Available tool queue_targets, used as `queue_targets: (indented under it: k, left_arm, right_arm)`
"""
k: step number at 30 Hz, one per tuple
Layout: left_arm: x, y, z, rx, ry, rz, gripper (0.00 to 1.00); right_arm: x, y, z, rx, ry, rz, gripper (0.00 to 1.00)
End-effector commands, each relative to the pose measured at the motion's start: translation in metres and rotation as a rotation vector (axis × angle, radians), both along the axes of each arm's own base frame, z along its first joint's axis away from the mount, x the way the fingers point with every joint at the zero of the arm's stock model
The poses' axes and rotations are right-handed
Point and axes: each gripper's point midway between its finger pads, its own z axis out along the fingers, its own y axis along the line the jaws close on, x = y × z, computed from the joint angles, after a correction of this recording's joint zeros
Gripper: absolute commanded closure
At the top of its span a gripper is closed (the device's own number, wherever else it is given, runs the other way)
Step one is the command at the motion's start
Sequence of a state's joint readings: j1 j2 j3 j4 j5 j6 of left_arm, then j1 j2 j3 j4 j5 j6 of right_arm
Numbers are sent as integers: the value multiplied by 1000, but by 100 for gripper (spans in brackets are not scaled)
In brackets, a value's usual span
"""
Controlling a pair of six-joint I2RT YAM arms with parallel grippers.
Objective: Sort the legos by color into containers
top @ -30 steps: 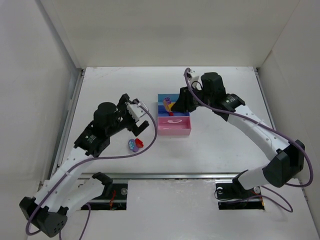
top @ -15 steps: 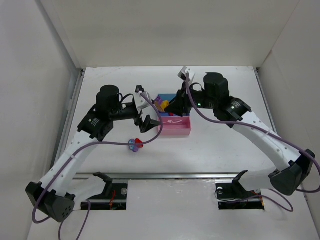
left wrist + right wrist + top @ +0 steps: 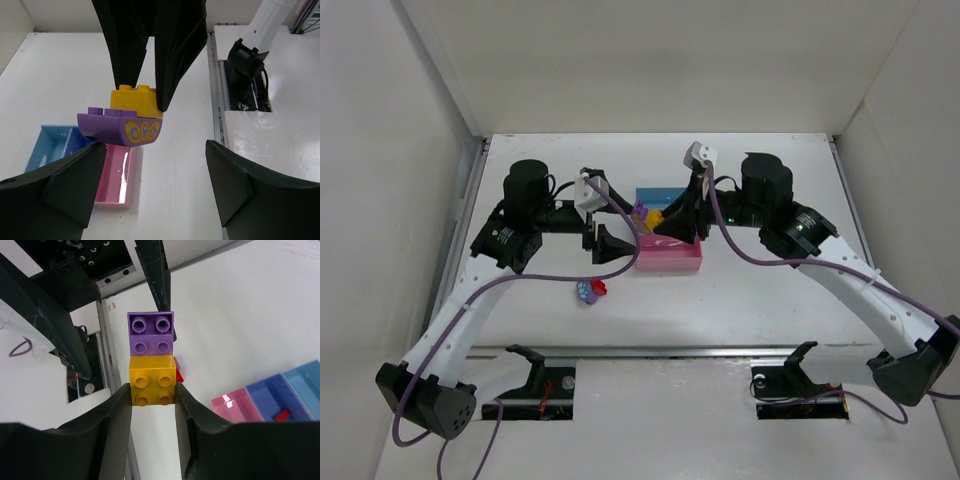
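Observation:
My right gripper [image 3: 152, 390] is shut on a yellow brick [image 3: 152, 385] with a purple brick [image 3: 151, 332] stuck to it, held in the air. In the top view the right gripper [image 3: 658, 224] holds this pair [image 3: 648, 214] over the left end of the trays [image 3: 670, 262]. My left gripper [image 3: 605, 220] is open and empty, facing the pair from the left. In the left wrist view the yellow brick [image 3: 135, 100] and purple brick [image 3: 120, 127] hang beyond my open left gripper [image 3: 155, 190]. The pink [image 3: 235, 405], darker blue [image 3: 272, 390] and light blue [image 3: 305, 377] trays lie in a row.
A red and a lavender-blue brick [image 3: 590, 290] lie together on the table left of the trays. A red piece [image 3: 282, 415] lies in the darker blue tray. White walls enclose the table on three sides.
The right gripper has risen from the trays and turned left with the yellow and purple bricks. The left gripper has swung up and right, and now faces them.

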State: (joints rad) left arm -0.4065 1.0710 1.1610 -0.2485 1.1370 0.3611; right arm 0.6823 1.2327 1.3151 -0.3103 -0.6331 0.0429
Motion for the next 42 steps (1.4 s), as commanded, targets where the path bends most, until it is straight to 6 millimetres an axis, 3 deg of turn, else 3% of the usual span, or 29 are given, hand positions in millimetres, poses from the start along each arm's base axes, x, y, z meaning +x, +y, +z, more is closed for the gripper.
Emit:
queue_targets:
  k: [1, 4, 10, 14, 17, 20, 26, 27, 30, 35, 39, 42]
  left_arm:
    - [-6, -3, 28, -58, -51, -61, 21]
    - [-3, -5, 30, -66, -37, -69, 21]
    - [0, -7, 35, -75, -50, -69, 31]
    - [1, -7, 38, -83, -63, -69, 51]
    - [0, -7, 38, -84, -54, -68, 84]
    - [4, -6, 30, -60, -54, -46, 100]
    - [5, 1, 14, 4, -33, -2, 100]
    - [7, 3, 8, 26, -66, 1, 100]
    - [15, 16, -31, 128, -14, 69, 100]
    - [36, 37, -76, 220, 58, 163, 100]
    - [40, 40, -83, 233, 78, 179, 100]
    - [41, 41, -84, 238, 77, 187, 100]
  right_arm:
    - [-8, 4, 14, 43, -78, 57, 100]
    - [-11, 6, 14, 43, -78, 66, 100]
    - [-18, 10, 18, 50, -85, 88, 100]
    - [-22, 17, 10, 32, -64, 103, 100]
    - [-20, 19, 6, 26, -57, 103, 100]
    - [-16, 18, 10, 28, -67, 81, 100]
    - [-1, 5, 11, 8, -86, -49, 100]
    - [0, 2, 3, -6, -80, -73, 100]
    - [5, -15, 10, -2, -123, -168, 100]
    - [9, -36, 18, -10, -164, -266, 100]
    - [13, -39, 16, -23, -161, -296, 100]
    - [29, -42, 10, -47, -150, -372, 100]
